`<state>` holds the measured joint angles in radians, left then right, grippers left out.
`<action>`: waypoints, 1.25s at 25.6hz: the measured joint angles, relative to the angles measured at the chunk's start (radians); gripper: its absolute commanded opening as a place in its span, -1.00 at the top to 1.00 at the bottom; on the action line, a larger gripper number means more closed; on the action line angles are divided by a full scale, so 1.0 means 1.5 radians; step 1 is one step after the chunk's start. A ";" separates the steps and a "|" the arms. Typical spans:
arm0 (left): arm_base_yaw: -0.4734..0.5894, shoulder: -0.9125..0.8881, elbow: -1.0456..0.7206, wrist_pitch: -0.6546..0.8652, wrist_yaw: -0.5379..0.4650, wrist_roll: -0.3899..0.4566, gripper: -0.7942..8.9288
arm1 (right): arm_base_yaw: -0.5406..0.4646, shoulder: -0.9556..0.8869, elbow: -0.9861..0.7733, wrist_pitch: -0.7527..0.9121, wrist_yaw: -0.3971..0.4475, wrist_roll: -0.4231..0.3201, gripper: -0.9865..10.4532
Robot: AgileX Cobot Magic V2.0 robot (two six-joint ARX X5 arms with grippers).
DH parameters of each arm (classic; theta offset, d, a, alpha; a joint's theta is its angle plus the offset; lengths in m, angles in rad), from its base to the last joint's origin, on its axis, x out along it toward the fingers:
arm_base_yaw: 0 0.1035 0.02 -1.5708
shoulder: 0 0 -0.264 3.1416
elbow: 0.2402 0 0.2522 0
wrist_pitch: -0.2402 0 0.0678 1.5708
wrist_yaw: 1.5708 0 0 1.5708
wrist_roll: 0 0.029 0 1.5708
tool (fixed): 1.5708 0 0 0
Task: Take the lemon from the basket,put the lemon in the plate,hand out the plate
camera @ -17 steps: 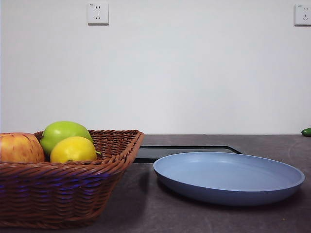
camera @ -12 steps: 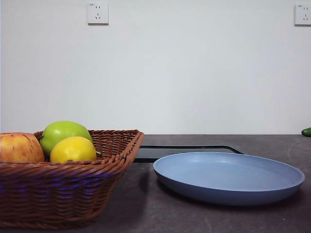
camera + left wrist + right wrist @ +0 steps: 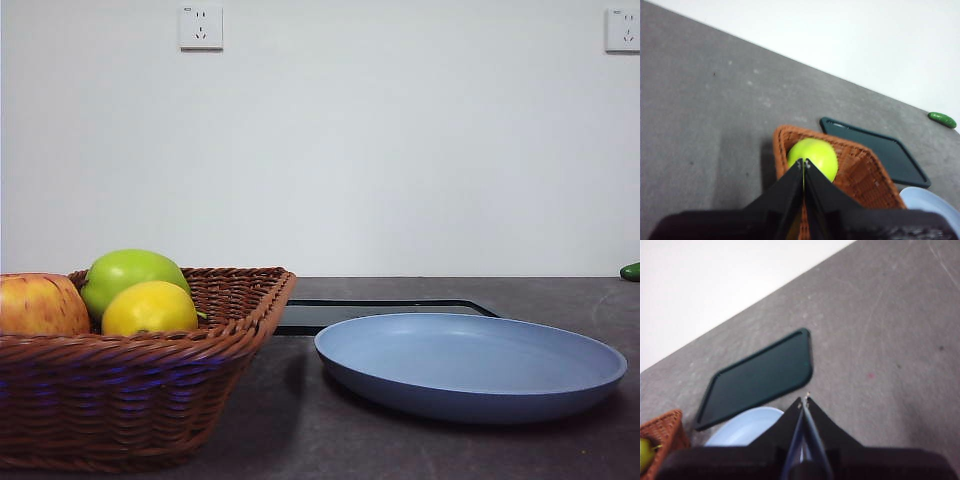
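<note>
The yellow lemon lies in the brown wicker basket at the front left, beside a green apple and a red-yellow apple. To the right of the basket the light-blue plate rests on the table with nothing on it. Neither arm shows in the front view. My left gripper is shut and is held up on the near side of the basket, its tips in line with the green apple. Held up on the near side of the plate, my right gripper is shut too and holds nothing.
A flat black tray lies behind the plate, also seen as the tray from the right wrist. A small dark green object sits at the table's far right edge. A white wall with sockets stands behind.
</note>
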<state>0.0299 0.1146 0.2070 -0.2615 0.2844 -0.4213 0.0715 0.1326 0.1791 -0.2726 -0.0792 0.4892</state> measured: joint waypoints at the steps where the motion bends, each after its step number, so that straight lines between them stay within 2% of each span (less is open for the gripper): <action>1: 0.000 0.015 0.015 0.000 0.003 0.000 0.82 | 0.000 0.016 0.016 -0.002 0.000 -0.004 0.82; 10: 0.000 0.180 0.147 -0.047 0.068 0.015 0.82 | 0.000 0.205 0.180 -0.082 0.000 -0.082 0.82; 15: 0.000 0.291 0.221 -0.121 0.118 0.070 0.82 | 0.000 0.327 0.285 -0.169 -0.018 -0.145 0.82; 19: -0.026 0.402 0.304 -0.193 0.127 0.134 0.82 | 0.000 0.463 0.388 -0.270 -0.036 -0.218 0.82; 22: -0.062 0.472 0.365 -0.250 0.126 0.173 0.82 | 0.000 0.552 0.416 -0.297 -0.111 -0.257 0.80; 25: -0.099 0.497 0.382 -0.253 0.126 0.183 0.82 | 0.001 0.623 0.416 -0.301 -0.168 -0.267 0.61; 27: -0.118 0.498 0.382 -0.253 0.126 0.186 0.82 | 0.009 0.673 0.416 -0.292 -0.171 -0.266 0.46; 29: -0.127 0.498 0.382 -0.247 0.127 0.187 0.80 | 0.011 0.722 0.416 -0.278 -0.172 -0.264 0.41; 32: -0.127 0.498 0.382 -0.247 0.126 0.187 0.48 | 0.029 0.792 0.416 -0.249 -0.172 -0.261 0.41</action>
<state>-0.1608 0.8623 0.7799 -0.6327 0.4740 -0.1413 0.1154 1.3201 0.8024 -0.6460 -0.3378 0.0982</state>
